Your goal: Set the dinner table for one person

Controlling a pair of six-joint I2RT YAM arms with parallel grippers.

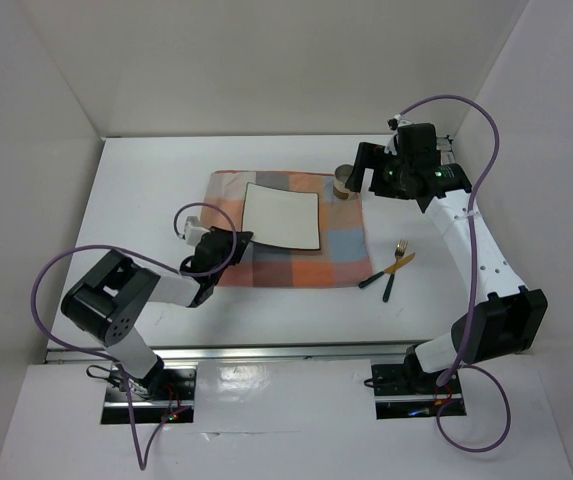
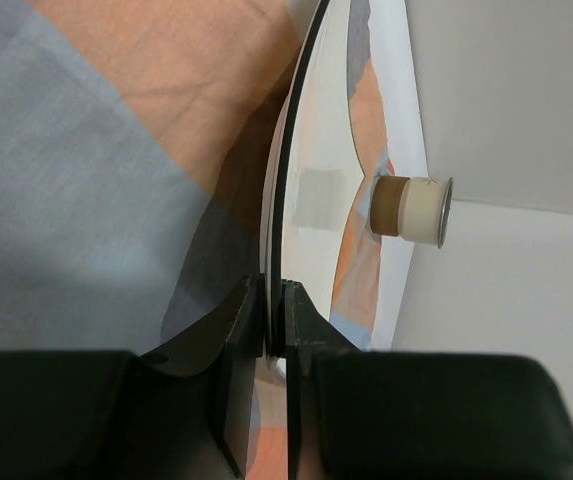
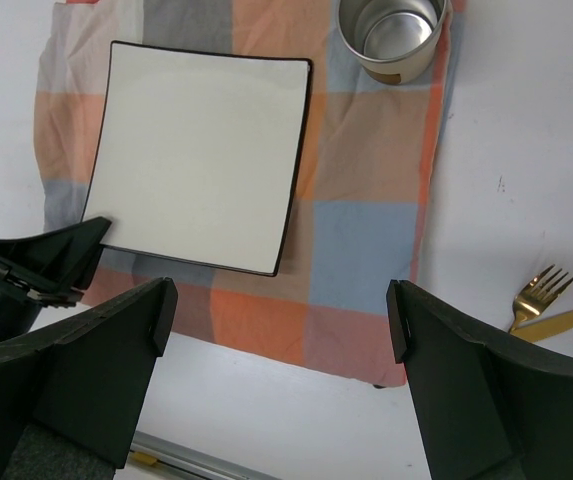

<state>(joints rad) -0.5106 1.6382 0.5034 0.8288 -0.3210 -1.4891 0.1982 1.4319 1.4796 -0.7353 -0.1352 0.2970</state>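
The white dinner table carries an orange, grey and blue checked mat. On the mat lies a square white plate with a dark rim. My left gripper is shut on the plate's near-left corner. In the left wrist view its fingers pinch the plate edge-on, with shadow beneath it. A metal-lined cup stands upright at the mat's far right corner. My right gripper hangs open and empty, high above the mat's far right corner. Below it are the plate and the cup.
A gold fork and a gold knife with dark handles lie crossed on the bare table right of the mat. A metal rail runs along the near edge. White walls enclose the table on three sides.
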